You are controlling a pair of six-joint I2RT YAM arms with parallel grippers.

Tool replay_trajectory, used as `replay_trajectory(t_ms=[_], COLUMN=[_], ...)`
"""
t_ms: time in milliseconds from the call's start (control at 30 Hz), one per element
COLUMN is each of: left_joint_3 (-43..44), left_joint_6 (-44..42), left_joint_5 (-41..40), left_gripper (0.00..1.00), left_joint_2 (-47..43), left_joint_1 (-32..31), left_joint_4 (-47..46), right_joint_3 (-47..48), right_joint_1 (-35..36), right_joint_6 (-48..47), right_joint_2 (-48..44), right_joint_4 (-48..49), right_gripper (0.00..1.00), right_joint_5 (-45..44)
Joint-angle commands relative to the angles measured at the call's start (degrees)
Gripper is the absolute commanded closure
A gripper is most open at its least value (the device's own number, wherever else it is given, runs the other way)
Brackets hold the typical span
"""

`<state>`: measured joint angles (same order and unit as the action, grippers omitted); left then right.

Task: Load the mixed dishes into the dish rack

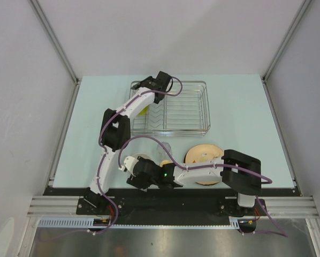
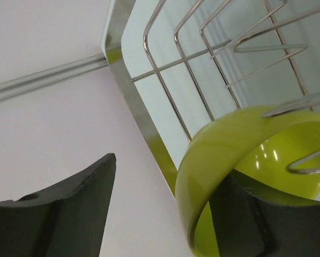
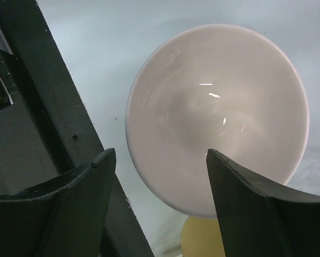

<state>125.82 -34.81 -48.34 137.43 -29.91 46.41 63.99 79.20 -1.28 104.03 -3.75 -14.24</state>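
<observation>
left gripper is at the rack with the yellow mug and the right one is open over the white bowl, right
Not the mug: the left wrist view shows the left gripper at the dish rack with the lime-green bowl. The right gripper is open over the white bowl.

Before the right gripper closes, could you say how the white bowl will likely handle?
The white bowl shows glossy glints, so it is probably slippery for the right gripper. It looks rigid, perhaps chippable. Pinched at one wall, it may tilt.
</observation>
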Motion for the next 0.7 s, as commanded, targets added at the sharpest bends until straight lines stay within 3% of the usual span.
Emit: replay_trajectory(t_ms=[0, 133, 167, 433, 533, 600, 667], left_joint_3=[3.1, 4.0, 4.1, 4.8, 6.5, 8.4, 9.4], left_joint_6=[0.0, 0.0, 0.1, 0.7, -0.2, -0.5, -0.8], left_joint_5=[-2.0, -2.1, -2.2, -0.4, -0.3, -0.1, 0.2], left_gripper=[0.26, 0.1, 0.0, 0.0, 0.0, 0.0, 0.0], left_joint_2=[0.4, 0.0, -0.3, -7.7, -10.1, -12.4, -15.3], left_joint_1=[-0.6, -0.8, -1.0, -1.1, -1.2, -1.0, -0.9], left_joint_4=[-1.2, -0.5, -0.4, 2.7, 3.2, 3.4, 3.2], right_joint_3=[1.3, 1.5, 1.5, 1.5, 1.7, 2.5, 4.1], right_joint_1=[-0.2, -0.1, -0.2, -0.4, -0.7, -0.7, -0.9], right_joint_6=[0.8, 0.9, 1.0, 1.0, 1.0, 1.0, 1.0], right_joint_2=[-0.4, -0.2, -0.3, -0.4, -0.2, -0.2, -0.6], right_joint_4=[2.6, 2.5, 2.3, 1.8, 1.6, 1.3, -0.1], right_gripper=[0.29, 0.34, 0.35, 0.55, 0.73, 0.92, 1.0], right_joint_5=[0.4, 0.4, 0.5, 1.0, 1.4, 1.9, 2.1])
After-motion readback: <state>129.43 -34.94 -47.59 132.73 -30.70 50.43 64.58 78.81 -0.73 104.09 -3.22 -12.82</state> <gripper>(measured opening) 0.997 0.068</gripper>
